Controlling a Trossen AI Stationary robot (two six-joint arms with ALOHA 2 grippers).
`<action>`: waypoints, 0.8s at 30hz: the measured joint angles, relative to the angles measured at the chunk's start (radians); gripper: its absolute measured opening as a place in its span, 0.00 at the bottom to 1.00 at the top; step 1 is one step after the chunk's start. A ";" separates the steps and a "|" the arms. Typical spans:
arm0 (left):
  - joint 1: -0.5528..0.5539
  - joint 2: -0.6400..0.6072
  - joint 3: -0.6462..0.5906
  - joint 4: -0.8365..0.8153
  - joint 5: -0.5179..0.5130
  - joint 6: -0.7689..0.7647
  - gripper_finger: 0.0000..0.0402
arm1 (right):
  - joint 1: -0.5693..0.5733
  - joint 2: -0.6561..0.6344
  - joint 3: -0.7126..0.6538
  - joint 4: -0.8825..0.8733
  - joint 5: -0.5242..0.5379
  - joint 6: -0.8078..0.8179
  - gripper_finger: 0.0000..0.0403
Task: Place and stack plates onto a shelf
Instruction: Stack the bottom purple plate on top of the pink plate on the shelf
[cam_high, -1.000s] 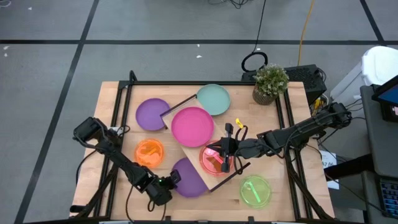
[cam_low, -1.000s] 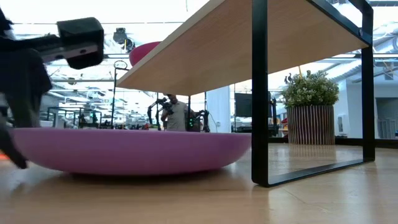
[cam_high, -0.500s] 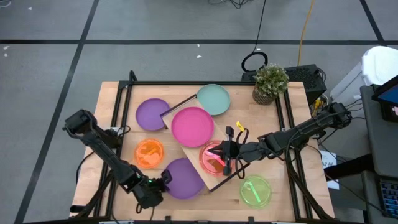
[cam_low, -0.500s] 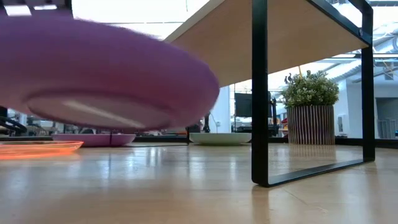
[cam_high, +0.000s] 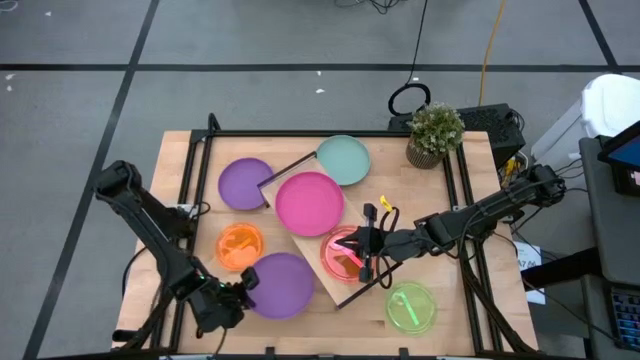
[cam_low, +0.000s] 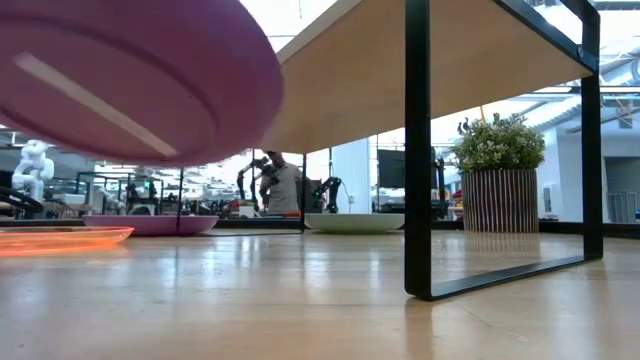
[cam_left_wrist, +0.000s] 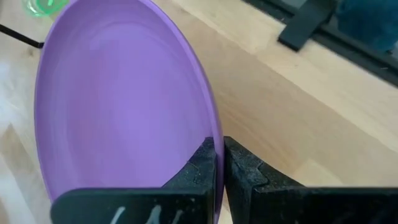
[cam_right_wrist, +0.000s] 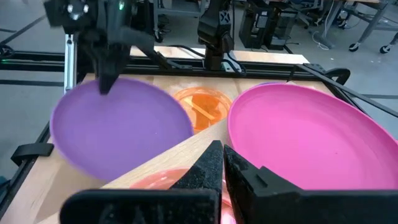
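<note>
Wooden shelf unmoved, magenta plate and red plate resting on it. Large purple plate now lifted clear of the tabletop, pulled out from under the shelf's corner, rim clamped between the left gripper's nearly shut fingers. Right gripper, fully closed, empty, poised over the red plate as before.

The high view looks straight down on the table. The low view sits at tabletop level, lower left. Wrist views are close; all share the purple plate.
</note>
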 joint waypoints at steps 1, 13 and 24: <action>-0.006 -0.013 0.006 -0.023 -0.001 -0.013 0.04 | 0.000 0.000 0.000 -0.001 0.000 0.000 0.00; -0.053 -0.042 0.171 -0.237 -0.001 -0.059 0.04 | 0.000 0.000 0.000 -0.007 0.000 -0.004 0.00; -0.067 -0.042 0.374 -0.418 -0.032 -0.049 0.04 | 0.000 -0.003 0.000 -0.010 0.000 -0.034 0.00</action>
